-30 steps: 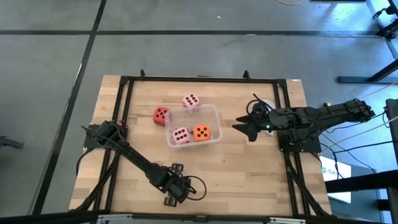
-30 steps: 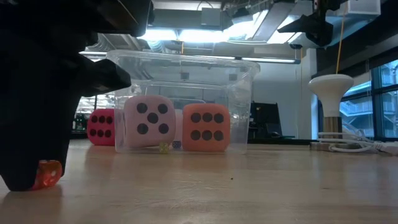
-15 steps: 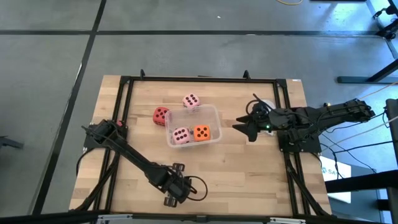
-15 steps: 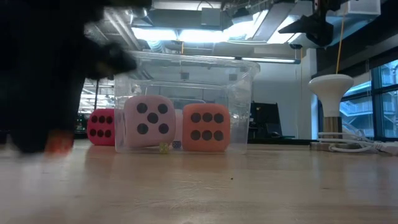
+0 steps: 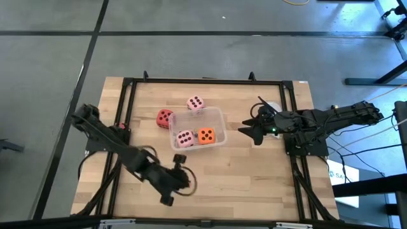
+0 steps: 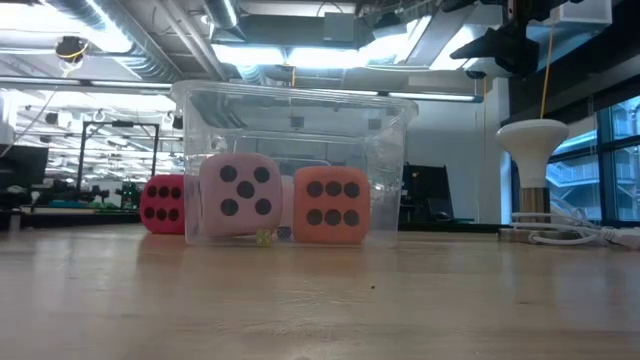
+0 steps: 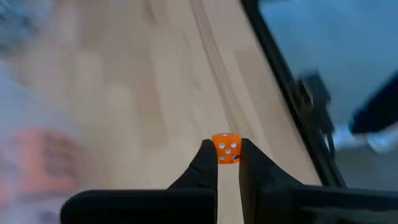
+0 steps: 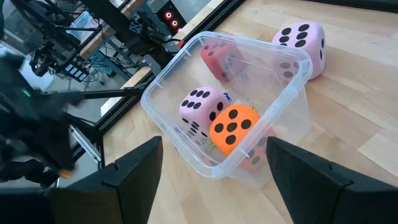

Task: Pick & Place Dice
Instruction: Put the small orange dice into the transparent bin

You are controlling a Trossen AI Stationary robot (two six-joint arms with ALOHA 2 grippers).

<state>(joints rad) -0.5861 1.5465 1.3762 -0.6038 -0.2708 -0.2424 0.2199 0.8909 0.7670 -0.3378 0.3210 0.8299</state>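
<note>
Four large dice show on the table (image 5: 254,178): we count one pale pink die (image 5: 184,138) and one orange die (image 5: 205,135) inside the clear tub (image 5: 219,127), a second pale pink die (image 5: 195,103) just beyond the tub's far edge, and one red die (image 5: 165,117) against the tub's left side. In the low view the pink die in the tub (image 6: 240,196) and the orange one (image 6: 331,205) stand side by side behind the tub's near wall, with the red die (image 6: 162,204) peeking out at the left.

One more piece, a small orange die (image 7: 226,148), sits pinched between the fingers of the left gripper (image 7: 227,163), lifted above the wood; the blur keeps us from reading its pips with confidence. From above, the left gripper (image 5: 180,179) is over the near-left part of the table, near of the tub.

The right gripper (image 5: 245,129) hangs right of the tub with its fingers (image 8: 127,168) spread wide and nothing between them.

Bare wood lies between the tub and the near edge, and more along the right side up to the black frame (image 5: 292,108).
</note>
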